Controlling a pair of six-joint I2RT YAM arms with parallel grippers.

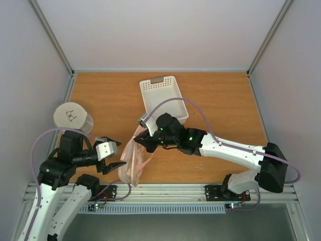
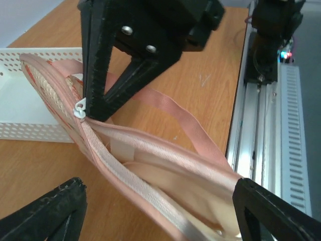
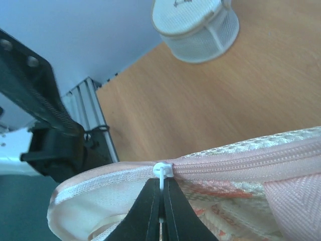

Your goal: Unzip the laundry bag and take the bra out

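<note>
The laundry bag (image 1: 132,161), cream with pink-orange marks and pink trim, hangs tilted above the near table edge. My right gripper (image 1: 140,134) is shut on its white zipper pull (image 3: 161,170) and holds the bag's upper end up; the jaws (image 3: 161,185) pinch the pull's tab. The zip is open below the pull and closed beyond it. Through the opening a smooth peach-beige bra (image 2: 173,175) shows inside the bag (image 2: 125,150). My left gripper (image 1: 114,155) is open and empty, its fingers on either side of the bag's lower open end (image 2: 159,208), not touching it.
A white perforated basket (image 1: 163,96) stands at the back middle, just behind the right gripper, and shows in the left wrist view (image 2: 30,103). A round white mesh tub with a black drawing (image 1: 73,118) stands at the left. The metal rail (image 1: 165,192) runs along the near edge.
</note>
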